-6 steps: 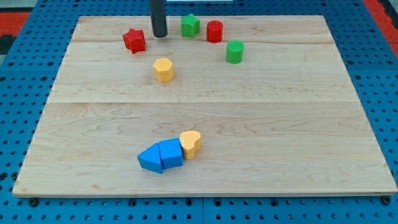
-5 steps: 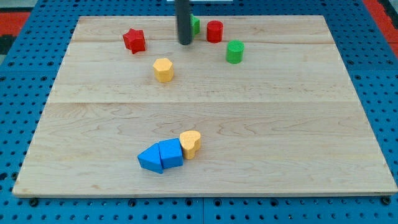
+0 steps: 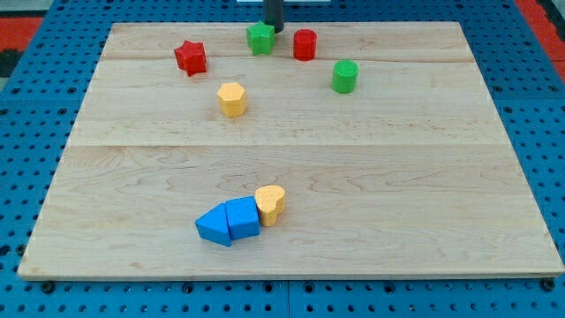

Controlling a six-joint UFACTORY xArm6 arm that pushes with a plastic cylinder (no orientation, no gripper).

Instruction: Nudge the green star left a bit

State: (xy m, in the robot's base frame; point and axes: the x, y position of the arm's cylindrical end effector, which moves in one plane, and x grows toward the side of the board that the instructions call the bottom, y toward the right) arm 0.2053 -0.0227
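The green star sits near the view's top edge of the wooden board. My tip is just at its upper right, touching or nearly touching it. The rod comes down from the view's top edge. A red cylinder stands just to the right of the star and the tip.
A red star lies to the left of the green star. A green cylinder is lower right of the red cylinder. A yellow hexagon sits below. A yellow heart and two blue blocks cluster near the bottom.
My tip moved from the star's left, across its front, to its upper right. The green star shifted slightly left. The green cylinder moved a little right and down.
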